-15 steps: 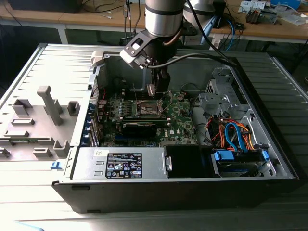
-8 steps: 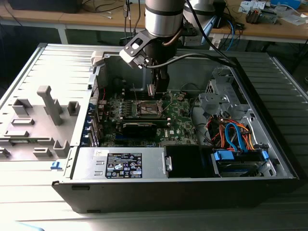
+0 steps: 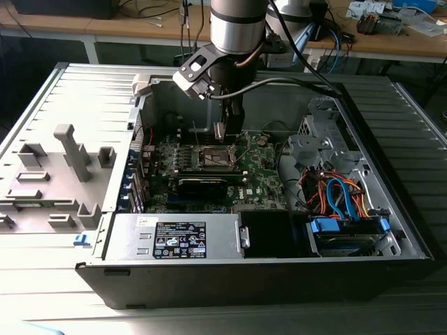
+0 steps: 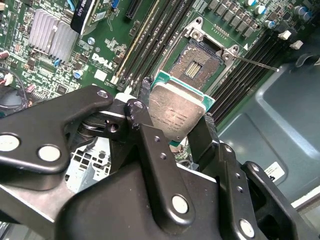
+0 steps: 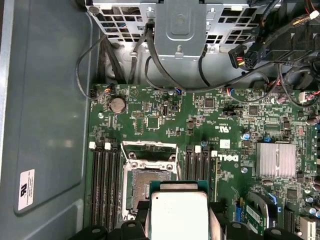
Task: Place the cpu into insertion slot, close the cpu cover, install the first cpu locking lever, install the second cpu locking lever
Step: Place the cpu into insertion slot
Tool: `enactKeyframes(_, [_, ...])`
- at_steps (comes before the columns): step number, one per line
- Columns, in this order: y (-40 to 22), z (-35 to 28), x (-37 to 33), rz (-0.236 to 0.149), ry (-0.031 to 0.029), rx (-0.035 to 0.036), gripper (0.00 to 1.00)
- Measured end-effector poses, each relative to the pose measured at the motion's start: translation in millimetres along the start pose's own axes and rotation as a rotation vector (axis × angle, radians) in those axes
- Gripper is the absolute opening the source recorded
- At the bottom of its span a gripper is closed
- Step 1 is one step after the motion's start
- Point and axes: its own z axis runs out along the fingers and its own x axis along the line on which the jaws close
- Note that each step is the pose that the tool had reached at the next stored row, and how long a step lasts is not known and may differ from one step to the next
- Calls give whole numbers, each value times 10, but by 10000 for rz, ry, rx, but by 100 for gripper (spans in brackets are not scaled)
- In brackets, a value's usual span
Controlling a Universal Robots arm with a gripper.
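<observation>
Cpu (image 4: 177,112), silvery face showing, is clamped by its edges between the two black fingers (image 4: 150,150) of the gripper (image 4: 175,117). It is held in the air close over the insertion slot (image 4: 197,65) and does not touch it. The slot lies uncovered with its dark centre bare, set in the green board (image 5: 220,120) inside the open computer case (image 3: 279,279).
</observation>
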Motion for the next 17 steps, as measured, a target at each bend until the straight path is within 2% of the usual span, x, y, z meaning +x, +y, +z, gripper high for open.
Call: enactKeyframes(17, [-25,8,1,0,-1,0,55])
